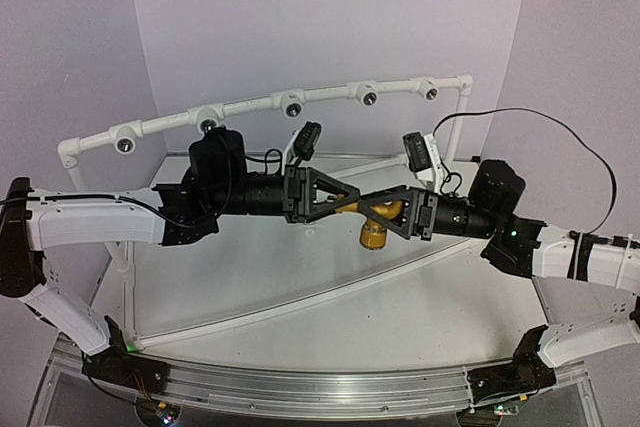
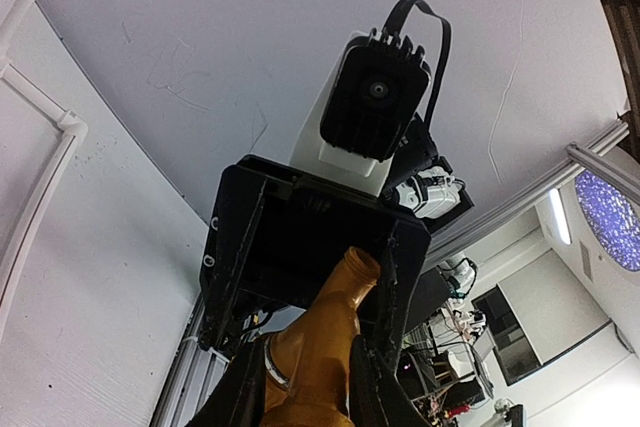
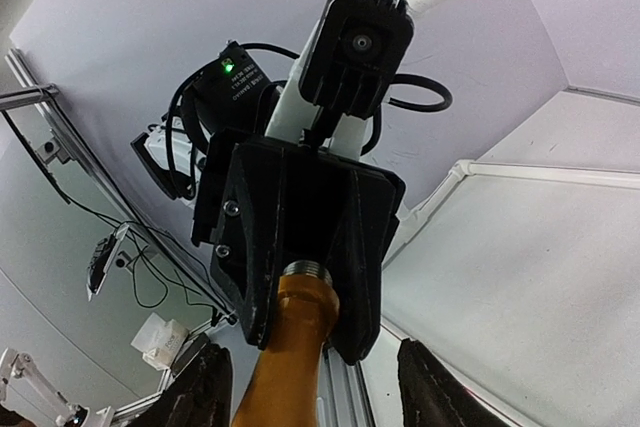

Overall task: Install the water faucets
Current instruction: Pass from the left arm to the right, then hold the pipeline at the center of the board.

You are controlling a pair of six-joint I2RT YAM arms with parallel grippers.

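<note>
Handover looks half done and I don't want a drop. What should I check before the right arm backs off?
1. Grip of the left jaws on the yellow faucet: ok, clamped.
2. The right jaws open and off the faucet: ok, its fingers stand apart on either side.
3. The silvery end exposed for insertion: not ok, it sits between the left jaws.
4. Open sockets on the white pipe rail: ok, dark holes showing.
</note>
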